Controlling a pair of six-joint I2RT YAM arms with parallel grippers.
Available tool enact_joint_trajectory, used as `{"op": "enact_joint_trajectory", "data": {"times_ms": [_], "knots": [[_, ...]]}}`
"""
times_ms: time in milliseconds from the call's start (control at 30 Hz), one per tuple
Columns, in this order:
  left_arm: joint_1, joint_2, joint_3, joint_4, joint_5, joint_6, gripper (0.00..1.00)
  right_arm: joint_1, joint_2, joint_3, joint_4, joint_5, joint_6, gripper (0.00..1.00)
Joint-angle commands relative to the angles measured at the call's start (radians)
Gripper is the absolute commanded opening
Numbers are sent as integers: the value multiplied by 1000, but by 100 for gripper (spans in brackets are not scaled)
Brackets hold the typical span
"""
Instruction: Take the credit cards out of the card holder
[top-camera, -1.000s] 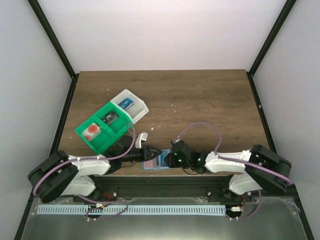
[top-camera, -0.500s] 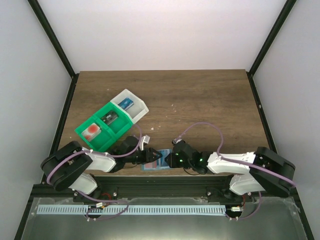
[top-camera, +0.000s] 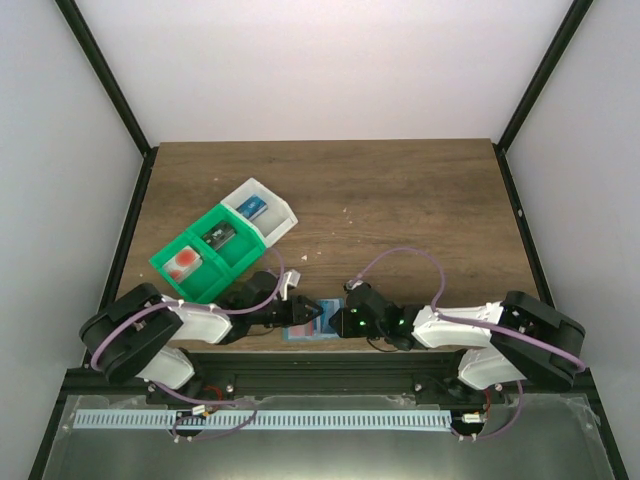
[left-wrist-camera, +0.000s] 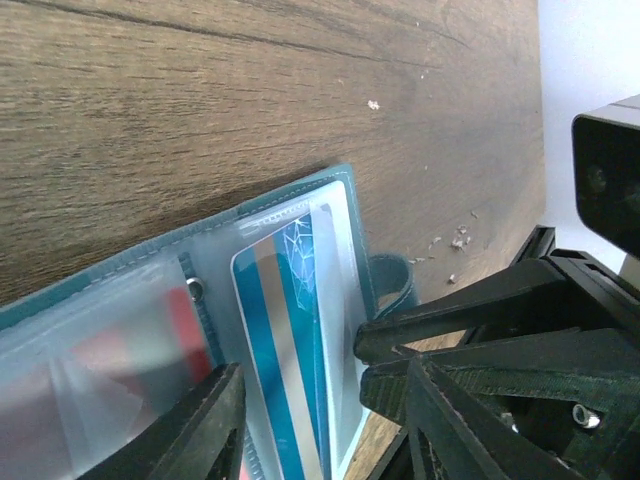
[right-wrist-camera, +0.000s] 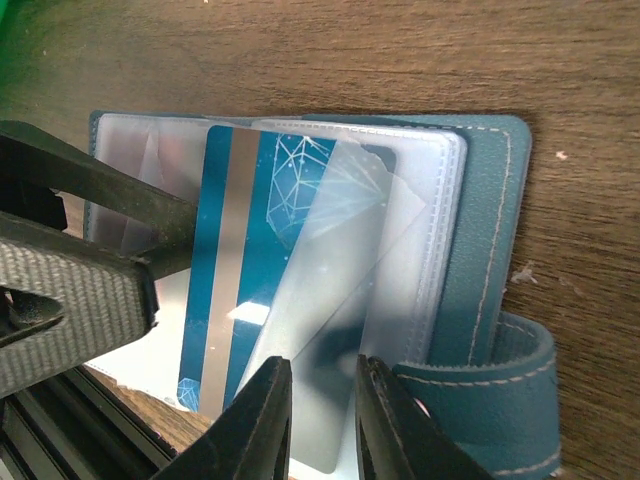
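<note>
Item: a small, flat blue-teal bifold card holder (right-wrist-camera: 490, 250). It was found lying open on the brown wood-grain table (top-camera: 400, 200), at its near edge, between the two grippers. A blue credit card with a metallic stripe (right-wrist-camera: 225, 250) was lodged in the holder's clear plastic sleeve (right-wrist-camera: 400, 230), and something red (left-wrist-camera: 185, 320) was glimpsed in the neighbouring pocket. The left gripper (left-wrist-camera: 325, 380) was recorded with jaws apart, set either side of the blue card's end, and nothing was seen clamped between them. The right gripper (right-wrist-camera: 322, 365) was drawn nearly closed. It was judged to be nipped on the sleeved edge of the card holder, pinning it. A green-and-white plastic compartment tray (top-camera: 200, 288) was noted farther back on the left, with a white, red-spotted piece (top-camera: 183, 262) in its nearest compartment. Hazards were judged as follows. The glossy card could be lost from the left jaws if they were closed on sleeve and card together. The whole holder could be dragged along if the right-hand pinch were loosened. The holder could be pushed off the near edge, which lay close by. The thin sleeve could be creased or torn by a sideways pull. The two grippers, set almost tip to tip, could be knocked together.
</note>
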Motion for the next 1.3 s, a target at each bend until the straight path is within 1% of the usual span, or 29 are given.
{"op": "enact_joint_trajectory", "data": {"times_ms": [0, 100, 367, 600, 767, 1000, 1167, 1267], "knots": [[-4, 27, -12, 54, 13, 0, 44, -3, 10, -19, -9, -3, 8, 20], [-3, 43, -13, 86, 19, -8, 38, -3, 16, -19, -5, -3, 8, 20], [-3, 50, -14, 83, 20, -6, 23, -3, 13, -29, 8, -13, -1, 20], [-4, 45, 0, 60, 16, -3, 0, -3, 19, -31, 10, -12, -1, 20], [-4, 6, 9, -23, -11, 17, 0, -3, 16, -29, 4, -14, -15, 20], [-1, -95, -9, -64, -46, 7, 0, -4, -12, -17, -30, -1, -42, 21], [11, -208, -13, -160, -108, 7, 0, -4, -55, 12, -85, 16, -93, 23], [43, -295, -16, -232, -134, 12, 0, -4, -92, 39, -127, 36, -137, 24]]}}
